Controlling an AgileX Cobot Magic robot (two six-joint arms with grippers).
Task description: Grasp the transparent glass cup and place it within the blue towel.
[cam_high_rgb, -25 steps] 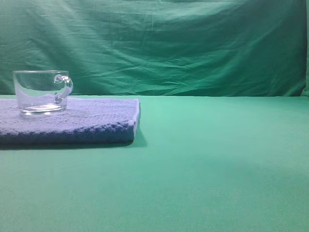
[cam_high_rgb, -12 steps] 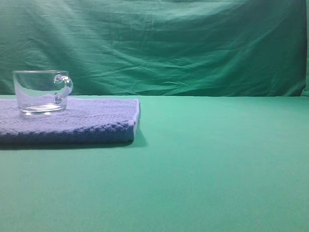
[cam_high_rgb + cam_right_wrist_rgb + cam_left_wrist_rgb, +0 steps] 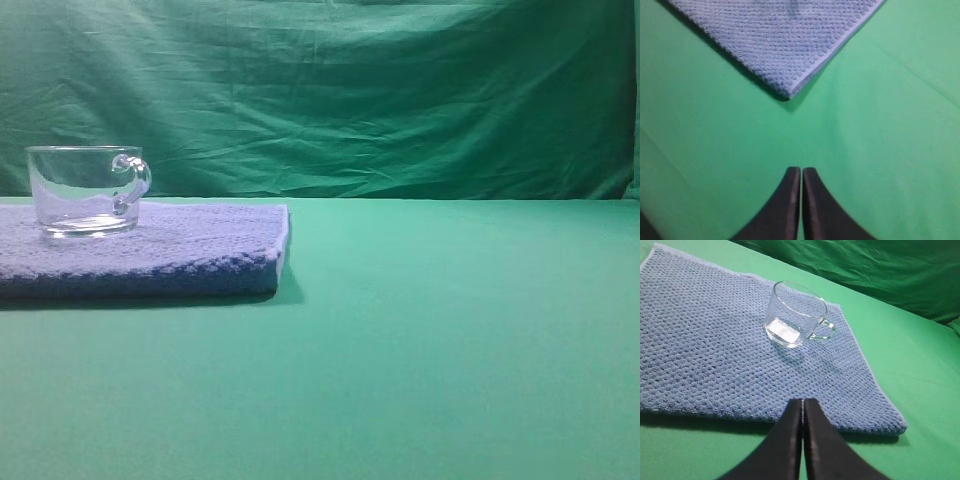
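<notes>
The transparent glass cup (image 3: 88, 190) stands upright on the blue towel (image 3: 190, 250) at the left of the exterior view, its handle to the right. In the left wrist view the cup (image 3: 795, 315) stands near the towel's (image 3: 700, 355) far right corner. My left gripper (image 3: 803, 402) is shut and empty, above the towel's near edge, well short of the cup. My right gripper (image 3: 801, 170) is shut and empty over bare green cloth, below a corner of the towel (image 3: 785, 40). Neither gripper shows in the exterior view.
A green cloth covers the table (image 3: 450, 330) and hangs as a creased backdrop (image 3: 380, 90) behind it. The cloth surface runs to the right of the towel with nothing on it in view.
</notes>
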